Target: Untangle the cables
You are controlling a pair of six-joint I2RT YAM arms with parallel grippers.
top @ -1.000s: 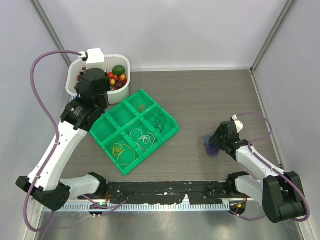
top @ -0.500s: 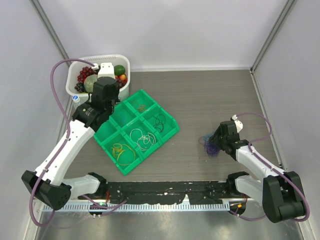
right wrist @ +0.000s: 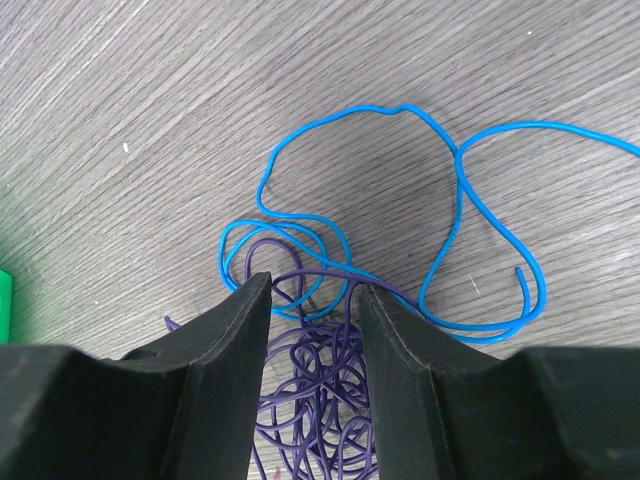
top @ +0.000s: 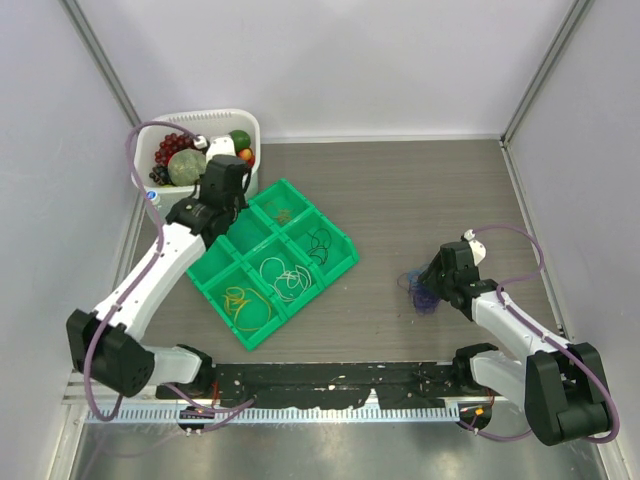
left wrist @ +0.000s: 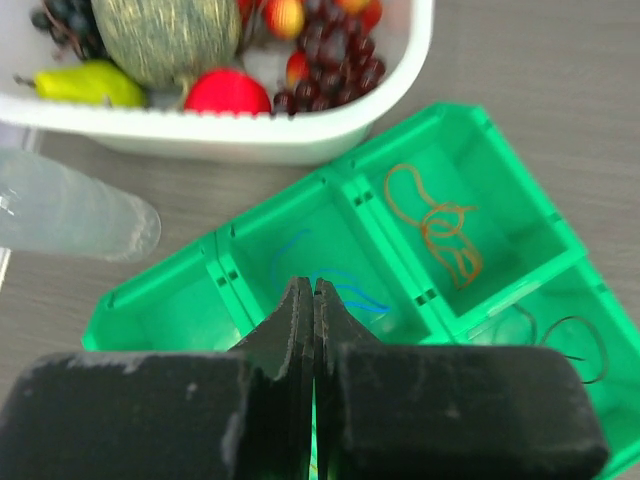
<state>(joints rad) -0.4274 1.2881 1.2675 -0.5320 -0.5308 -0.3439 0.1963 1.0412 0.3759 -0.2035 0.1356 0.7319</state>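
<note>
A tangle of purple cable (right wrist: 320, 385) lies on the wood table with a blue cable (right wrist: 455, 190) looped through its far side. My right gripper (right wrist: 310, 285) is open, its fingers straddling the purple strands; in the top view it sits at the tangle (top: 422, 298). My left gripper (left wrist: 307, 285) is shut and empty, hovering over the green tray (left wrist: 330, 183) above a compartment holding a blue cable (left wrist: 352, 280). Other compartments hold an orange cable (left wrist: 440, 225), black cables (top: 320, 240), white cables (top: 285, 277) and yellow cables (top: 245, 303).
A white tub (top: 250, 125) full of fruit stands at the back left, just behind the tray (top: 349, 262). A clear plastic bottle stands beside the tub. Frame posts and walls close in both sides.
The left arm swung from over the fruit tub down and right to the tray's back compartments, still shut. The right arm and the tangle have not moved.
</note>
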